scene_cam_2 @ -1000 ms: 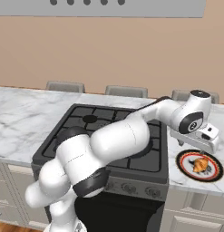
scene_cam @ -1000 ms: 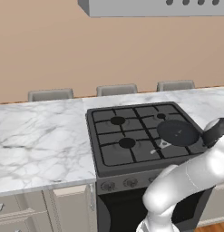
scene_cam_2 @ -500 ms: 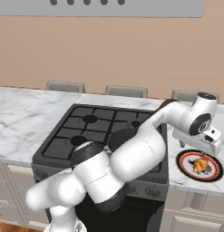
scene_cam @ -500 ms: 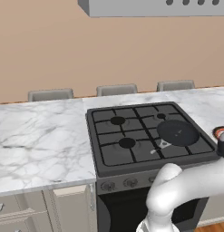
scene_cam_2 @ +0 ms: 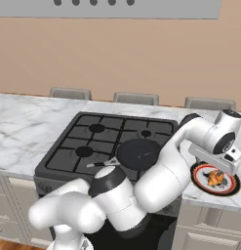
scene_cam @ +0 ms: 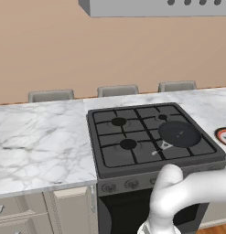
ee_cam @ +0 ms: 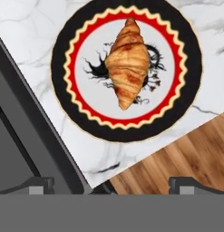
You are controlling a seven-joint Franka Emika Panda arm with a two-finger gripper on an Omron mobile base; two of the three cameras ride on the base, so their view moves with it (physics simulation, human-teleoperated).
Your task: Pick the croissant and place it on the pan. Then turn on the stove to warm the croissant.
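The golden croissant (ee_cam: 128,63) lies in the middle of a round plate (ee_cam: 58,77) with a black rim and a red ring, on the marble counter right of the stove. My gripper (ee_cam: 114,185) hangs open above it, one dark fingertip (ee_cam: 38,183) at each side of the view's bottom, nothing between them. From the right base view, the gripper (scene_cam_2: 215,163) hovers just over the croissant (scene_cam_2: 215,177). The dark pan (scene_cam_2: 138,152) rests on the stove's (scene_cam_2: 88,141) front right burner and shows also in the left base view as the pan (scene_cam: 179,133).
Small knobs (scene_cam: 131,184) line the front of the stove (scene_cam: 132,151). Marble counter (scene_cam: 41,141) stretches to its left. The plate (scene_cam_2: 197,172) sits close to the counter's front edge, with wooden floor (ee_cam: 186,154) below. The arm arches over the stove's right side.
The arm has brought the hand slightly lower, still out past the stove's right edge over the plate. The gripper has stayed open.
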